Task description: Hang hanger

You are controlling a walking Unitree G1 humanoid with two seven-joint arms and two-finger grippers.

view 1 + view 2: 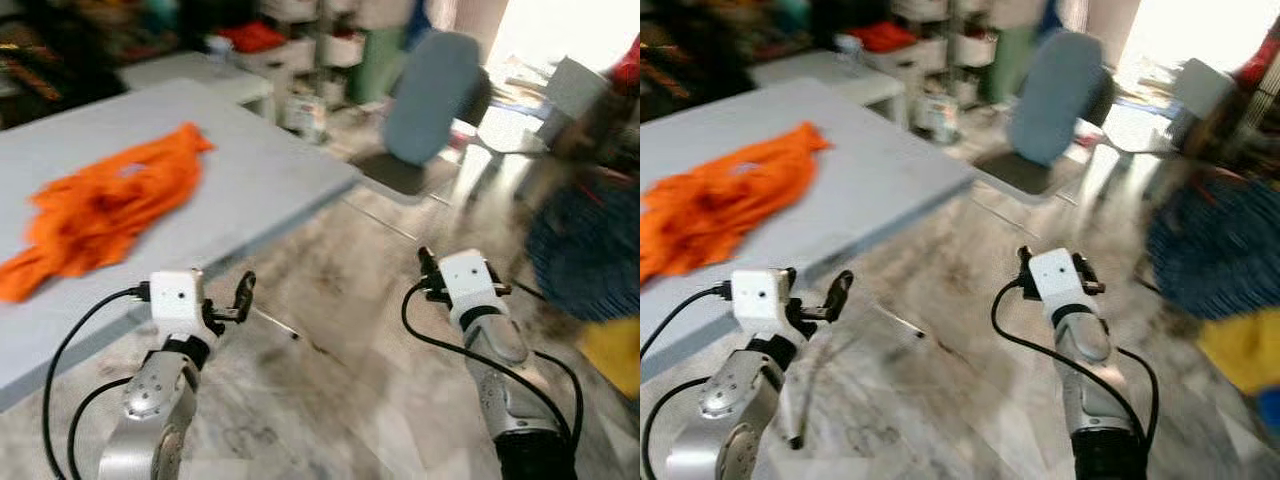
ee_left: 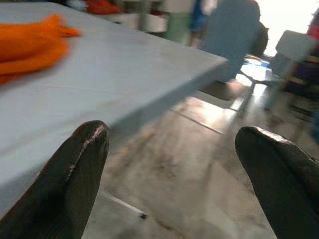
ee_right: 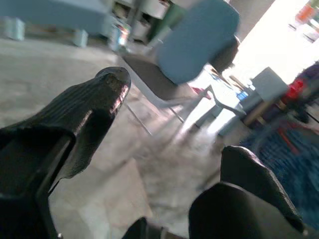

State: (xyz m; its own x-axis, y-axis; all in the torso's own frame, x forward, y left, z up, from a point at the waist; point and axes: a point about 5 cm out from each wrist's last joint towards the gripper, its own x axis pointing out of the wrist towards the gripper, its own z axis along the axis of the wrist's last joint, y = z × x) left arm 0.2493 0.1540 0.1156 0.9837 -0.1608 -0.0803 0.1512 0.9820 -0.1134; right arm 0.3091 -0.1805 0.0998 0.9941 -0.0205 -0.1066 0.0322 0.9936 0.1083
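An orange garment (image 1: 110, 205) lies crumpled on the grey table (image 1: 260, 180) at my left. My left gripper (image 1: 240, 297) hovers just off the table's near edge, above the floor. In the left wrist view the left gripper (image 2: 174, 149) is open, with nothing between its black fingers (image 2: 75, 174). My right gripper (image 1: 432, 270) is raised over the marble floor, apart from the table. The right wrist view shows the right gripper (image 3: 172, 124) open and empty, facing a blue-grey chair (image 3: 199, 40). The picture is blurred.
The blue-grey chair (image 1: 430, 100) stands past the table's far corner. Blue and yellow cloth (image 1: 590, 260) hangs blurred at the right edge. Shelves and bins (image 1: 320, 40) line the back. Marble floor (image 1: 360, 350) spreads between my arms.
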